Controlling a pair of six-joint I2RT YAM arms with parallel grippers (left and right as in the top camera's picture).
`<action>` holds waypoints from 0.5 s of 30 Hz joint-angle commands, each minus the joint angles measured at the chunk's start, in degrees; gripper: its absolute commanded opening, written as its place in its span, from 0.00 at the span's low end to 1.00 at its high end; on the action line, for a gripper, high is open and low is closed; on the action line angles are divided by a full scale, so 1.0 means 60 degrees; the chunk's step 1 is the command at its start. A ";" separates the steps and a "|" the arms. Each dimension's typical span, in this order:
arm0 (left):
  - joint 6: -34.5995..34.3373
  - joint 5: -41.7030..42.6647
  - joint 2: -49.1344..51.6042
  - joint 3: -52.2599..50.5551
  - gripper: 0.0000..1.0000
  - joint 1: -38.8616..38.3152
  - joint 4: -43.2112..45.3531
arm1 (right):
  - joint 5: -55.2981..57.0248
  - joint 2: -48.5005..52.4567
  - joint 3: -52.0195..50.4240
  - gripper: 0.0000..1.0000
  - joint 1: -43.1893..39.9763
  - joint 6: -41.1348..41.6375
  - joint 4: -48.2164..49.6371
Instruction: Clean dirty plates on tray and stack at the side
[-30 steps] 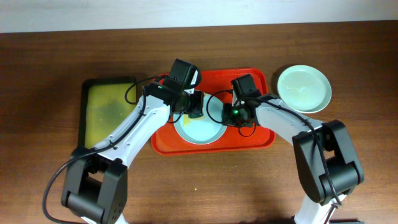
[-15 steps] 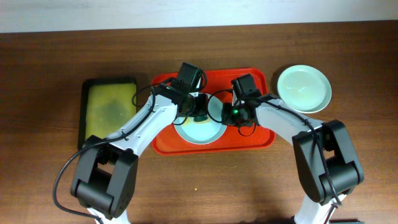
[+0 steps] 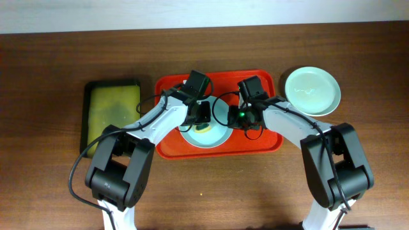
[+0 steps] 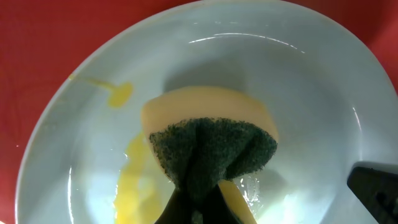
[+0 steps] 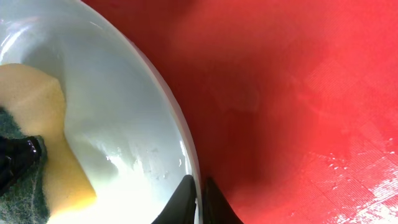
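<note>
Plates in view number 2, and only 1 is on the red tray point(image 3: 263, 144). This smeared plate point(image 3: 211, 137) sits toward 7 o'clock from the tray's centre, pale with a glossy wet bowl. A yellow smear point(image 4: 134, 180) lies at 7 o'clock in the bowl and a smaller drip sits near the rim at 10 o'clock. The left gripper point(image 3: 202, 115) has its jaws pressed together on a sponge point(image 4: 211, 137), which has a yellow body and a dark green scouring face bunched between the fingers. The sponge is held down on the middle of the plate, just beside the smear. The right gripper point(image 5: 200, 200) pinches the plate's rim at about 3 o'clock, 1 finger inside and 1 outside, which looks like steadying it for the scrub. The second plate point(image 3: 312, 91), mint and seemingly clean, rests on the table point(image 3: 51, 64) off the tray, between 2 and 3 o'clock from it. I judge it the start of the stack, so roughly 1 plate is done and 1 is mid-wash with its smear left to wipe. Whether a third plate lies under the scrubbed one cannot be told. A black-rimmed yellow-green tray point(image 3: 114, 114) lies at 9 o'clock, well apart. Nothing blocks the way to the stack, though both arms crowd over the same plate.
</note>
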 commanded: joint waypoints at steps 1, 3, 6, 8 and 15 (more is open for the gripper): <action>-0.0044 -0.0244 0.0106 -0.0022 0.00 0.0000 -0.0022 | 0.0022 0.0149 -0.0058 0.04 0.0044 -0.0178 -0.0036; -0.0044 -0.0244 0.0106 -0.0022 0.00 0.0000 -0.0025 | 0.0022 0.0149 -0.0058 0.04 0.0044 -0.0178 -0.0036; -0.0044 -0.0237 0.0106 -0.0022 0.00 0.0000 -0.0029 | 0.0022 0.0149 -0.0058 0.04 0.0044 -0.0284 -0.0036; -0.0044 -0.0233 0.0106 -0.0022 0.00 -0.0004 -0.0029 | 0.0022 0.0149 -0.0058 0.04 0.0044 -0.0284 -0.0033; -0.0047 -0.0197 0.0255 -0.0022 0.00 -0.0011 -0.0066 | 0.0022 0.0149 -0.0058 0.04 0.0044 -0.0280 -0.0029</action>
